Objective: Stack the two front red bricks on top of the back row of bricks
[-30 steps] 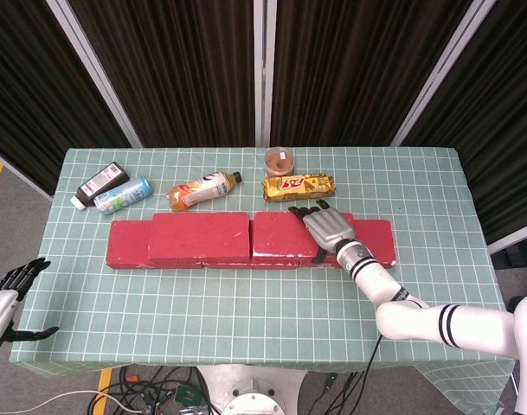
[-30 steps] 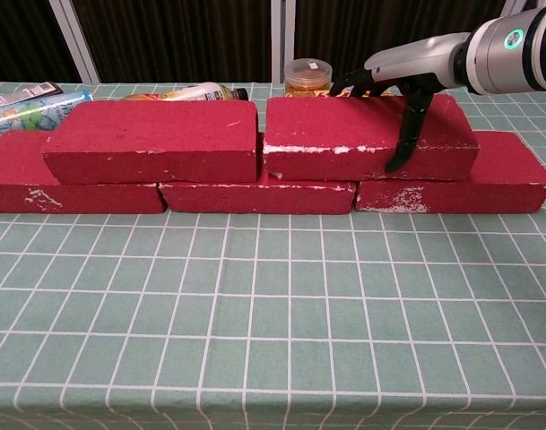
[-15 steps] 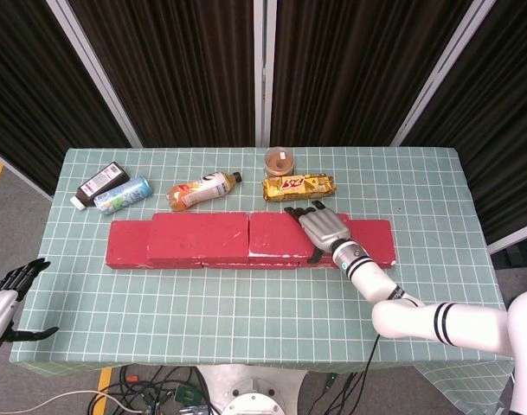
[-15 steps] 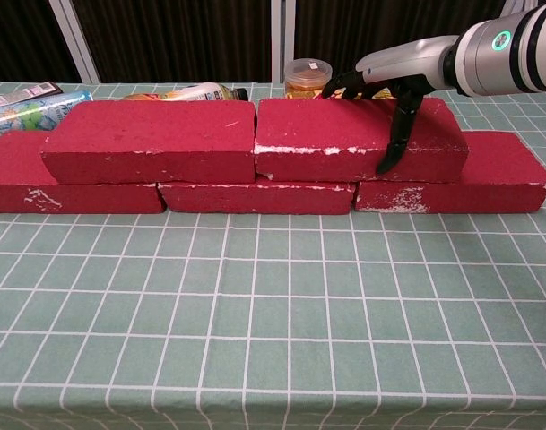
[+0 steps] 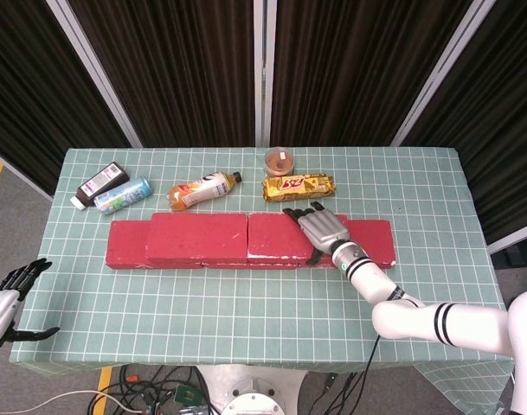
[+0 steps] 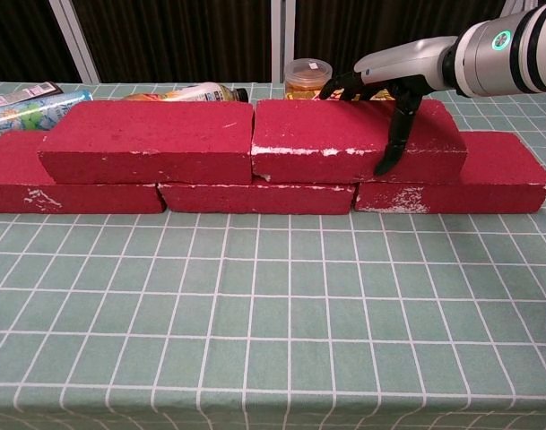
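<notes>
Three red bricks form the bottom row: left [image 6: 21, 184], middle [image 6: 255, 198], right [image 6: 492, 175]. Two more red bricks lie on top of them, side by side and touching: the upper left brick [image 6: 147, 141] [image 5: 196, 235] and the upper right brick [image 6: 344, 139] [image 5: 276, 235]. My right hand [image 6: 385, 85] [image 5: 322, 229] grips the right part of the upper right brick, thumb down its front face and fingers over the top toward the back edge. My left hand [image 5: 10, 298] hangs open beyond the table's front left corner, holding nothing.
Behind the bricks lie a dark bottle [image 5: 100, 183], a blue-green can [image 5: 125, 194], an orange drink bottle [image 5: 202, 188], a yellow snack packet [image 5: 298, 186] and a small lidded cup [image 5: 279, 160]. Checked green cloth [image 6: 273, 313] covers the table in front.
My right hand has slid the upper right brick a little to the left, closing the gap to the upper left brick. The left hand has not moved.
</notes>
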